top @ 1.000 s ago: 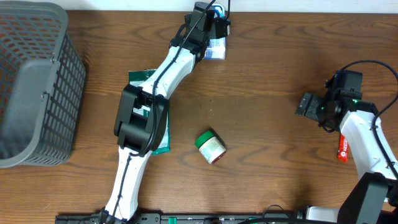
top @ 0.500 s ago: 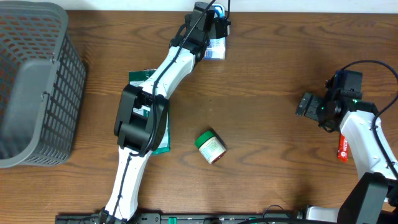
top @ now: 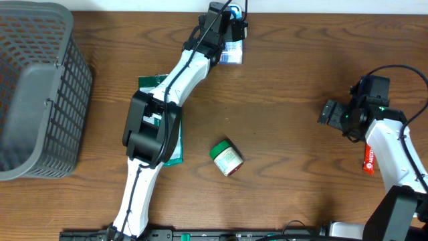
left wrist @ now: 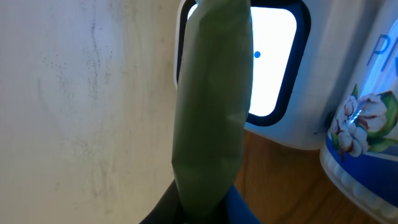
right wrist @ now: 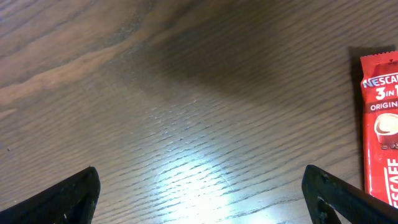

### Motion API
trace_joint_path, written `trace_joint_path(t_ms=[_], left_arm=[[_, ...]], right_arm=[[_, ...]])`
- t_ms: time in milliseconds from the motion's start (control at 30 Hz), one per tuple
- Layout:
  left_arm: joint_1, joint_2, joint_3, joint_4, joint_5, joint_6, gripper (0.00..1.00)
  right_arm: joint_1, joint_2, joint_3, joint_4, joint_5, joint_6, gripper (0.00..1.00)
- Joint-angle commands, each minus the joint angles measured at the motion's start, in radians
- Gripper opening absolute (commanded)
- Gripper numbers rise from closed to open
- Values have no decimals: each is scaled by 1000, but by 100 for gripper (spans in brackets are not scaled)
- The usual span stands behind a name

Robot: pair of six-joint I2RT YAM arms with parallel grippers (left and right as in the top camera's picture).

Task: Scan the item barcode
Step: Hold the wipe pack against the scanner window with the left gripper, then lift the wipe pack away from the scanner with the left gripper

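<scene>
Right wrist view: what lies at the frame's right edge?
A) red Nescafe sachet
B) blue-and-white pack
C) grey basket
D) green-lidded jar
A: the red Nescafe sachet lies flat on the wooden table, off to the side of the open right gripper, which holds nothing.
</scene>
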Motion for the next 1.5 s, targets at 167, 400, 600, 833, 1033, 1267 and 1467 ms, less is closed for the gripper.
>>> trace_joint_path(t_ms=[167,400,600,833,1033,1267,1467], left_arm=[[-21,13,-3,-19,-31,-13,7],[-53,6,-3,-165,-42,-13,7],[-72,-48,-3,-303,-74,-49,7],[-85,-235,-3,-647,25,-97,7],[-82,-435,-3,-628,371,-394,7],[-82,-476,-3,-496,572,-827,7],[-84,-435,-3,-439,814,-1136,7]], right_arm=[[-2,-11,-6,0,13,-13,99],[-2,-11,-6,0,13,-13,99],[-2,-11,-6,0,13,-13,99],[-2,-11,-6,0,13,-13,99],[-2,-11,-6,0,13,-13,99],[-2,-11,-6,0,13,-13,99],[-2,-11,-6,0,13,-13,99]])
